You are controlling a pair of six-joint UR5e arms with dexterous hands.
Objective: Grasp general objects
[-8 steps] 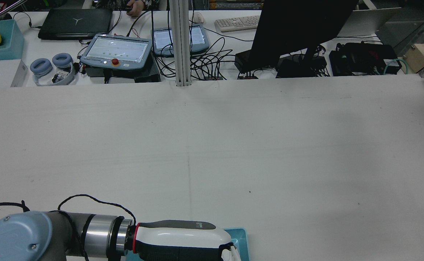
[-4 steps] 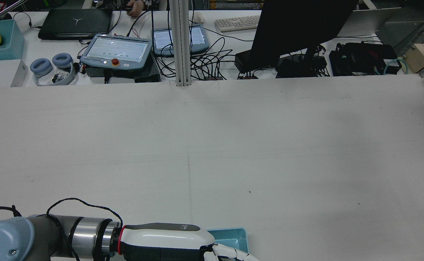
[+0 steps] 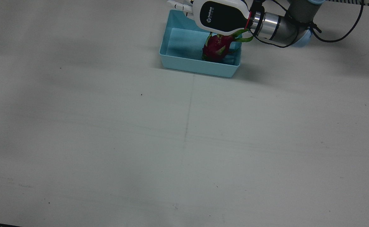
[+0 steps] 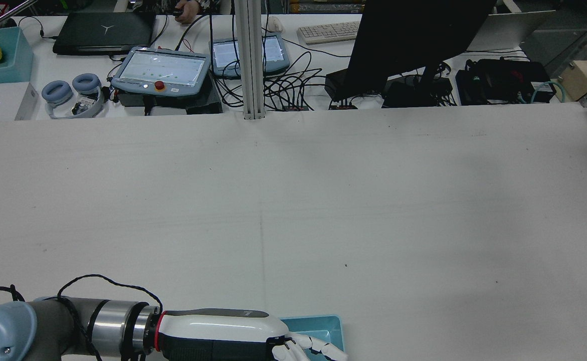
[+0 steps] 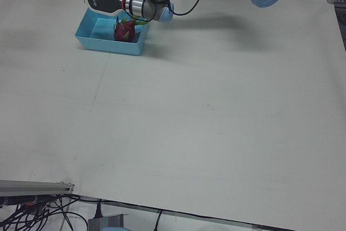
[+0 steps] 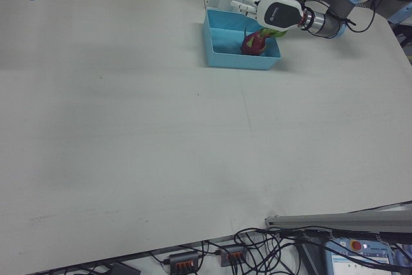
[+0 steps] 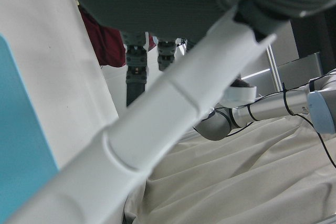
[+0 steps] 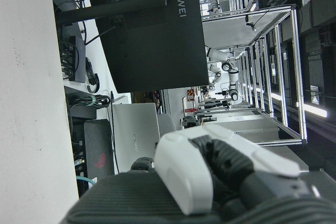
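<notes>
While the left robot hand (image 3: pixel 223 17) hovers over the blue bin (image 3: pixel 175 61), the dragon fruit (image 3: pixel 215 49) sits inside it, untouched.

Front view: the fruit rests at the bin's right end, partly under the palm; fingers (image 3: pixel 179 6) extend past the far rim, spread, holding nothing. Rear view: only the bin's corner and those splayed fingers show — no fruit. Left-front and right-front views: the bin stands on the desk (image 5: pixel 216 106) near the pedestals. Right robot hand: it is idle, but I cannot tell from its own camera whether it is open or closed. The fruit looks firm, fairly heavy, with soft scales — best wrapped around its rounded middle, not the leafy tips.
</notes>
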